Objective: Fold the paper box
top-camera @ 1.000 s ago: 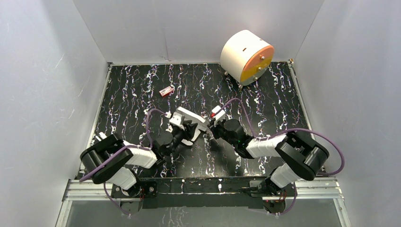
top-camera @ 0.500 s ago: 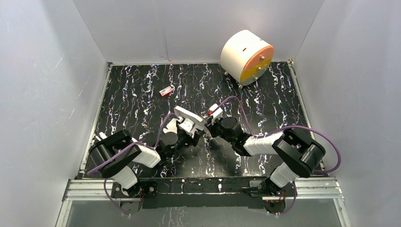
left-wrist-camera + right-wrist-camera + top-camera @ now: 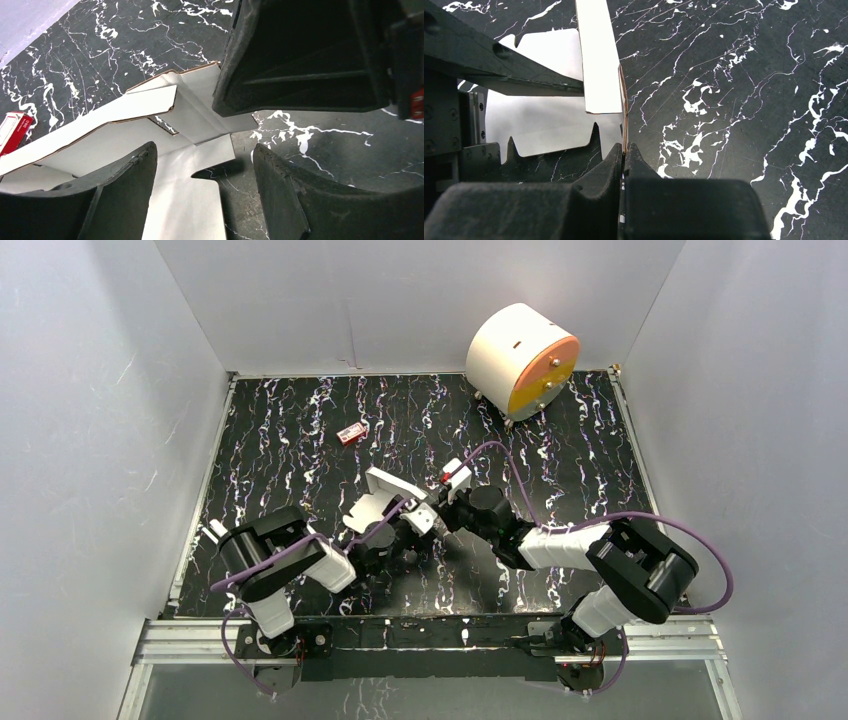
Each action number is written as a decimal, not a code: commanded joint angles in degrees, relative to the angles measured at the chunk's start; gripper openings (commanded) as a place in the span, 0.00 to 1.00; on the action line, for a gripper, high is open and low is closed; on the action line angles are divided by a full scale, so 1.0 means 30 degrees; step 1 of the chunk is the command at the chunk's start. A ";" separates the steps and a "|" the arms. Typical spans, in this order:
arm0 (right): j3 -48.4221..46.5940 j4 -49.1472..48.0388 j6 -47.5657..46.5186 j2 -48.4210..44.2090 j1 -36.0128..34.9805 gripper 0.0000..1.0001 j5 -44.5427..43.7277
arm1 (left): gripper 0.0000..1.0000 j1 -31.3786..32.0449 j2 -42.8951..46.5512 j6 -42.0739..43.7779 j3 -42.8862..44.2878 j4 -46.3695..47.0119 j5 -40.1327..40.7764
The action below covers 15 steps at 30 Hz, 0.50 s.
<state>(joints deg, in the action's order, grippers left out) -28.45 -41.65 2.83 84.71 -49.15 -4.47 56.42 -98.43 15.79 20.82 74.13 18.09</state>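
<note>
The paper box (image 3: pixel 380 498) is a white die-cut sheet with tabs, partly lifted off the black marbled table near the middle front. My right gripper (image 3: pixel 433 508) is shut on one thin edge of the sheet; in the right wrist view the brown-edged cardboard (image 3: pixel 600 75) stands on edge, pinched at the fingertips of that gripper (image 3: pixel 625 150). My left gripper (image 3: pixel 404 531) is open, close beside the sheet. In the left wrist view the open gripper (image 3: pixel 205 187) stands over a flat flap of the paper box (image 3: pixel 180 200) with its fingers wide apart, gripping nothing.
A big white cylinder with an orange face (image 3: pixel 522 360) stands at the back right. A tiny red item (image 3: pixel 351 433) lies left of centre, also at the left edge as the red item (image 3: pixel 12 131). White walls enclose the table (image 3: pixel 560 470).
My left gripper has opened and let go of the sheet, and its arm has drawn in towards the centre. The right gripper stays shut on the cardboard edge.
</note>
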 commanded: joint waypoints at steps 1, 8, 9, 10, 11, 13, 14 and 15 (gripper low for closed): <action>-0.0621 -0.0305 0.0197 -0.0709 0.0005 0.00 0.0349 | 0.68 0.0116 -0.0356 0.1298 0.0610 0.0856 0.0841; -0.0597 -0.0437 0.0271 -0.0756 0.0014 0.00 0.0813 | 0.65 0.0117 -0.1103 0.1689 0.1174 0.0834 0.1765; -0.0622 -0.0443 0.0285 -0.0755 0.0010 0.00 0.0830 | 0.63 0.0099 -0.1201 0.1706 0.1271 0.0837 0.1856; -0.0625 -0.0443 0.0287 -0.0755 0.0009 0.00 0.0858 | 0.62 0.0108 -0.1312 0.1708 0.1338 0.0838 0.1900; -0.0625 -0.0443 0.0287 -0.0755 0.0023 0.00 0.0851 | 0.61 0.0098 -0.1510 0.1760 0.1375 0.0819 0.1895; -0.0625 -0.0458 0.0287 -0.0781 0.0005 0.00 0.0897 | 0.59 0.0117 -0.1725 0.1684 0.1408 0.0830 0.2037; -0.0603 -0.0460 0.0287 -0.0806 0.0008 0.00 0.0888 | 0.57 0.0103 -0.1770 0.1607 0.1410 0.0851 0.2183; -0.0575 -0.0471 0.0287 -0.0816 0.0005 0.00 0.0854 | 0.55 0.0112 -0.1761 0.1531 0.1384 0.0854 0.2303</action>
<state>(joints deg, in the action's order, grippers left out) -28.45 -40.38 3.25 84.09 -48.93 -2.83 56.49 -103.68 19.55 23.64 74.19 22.17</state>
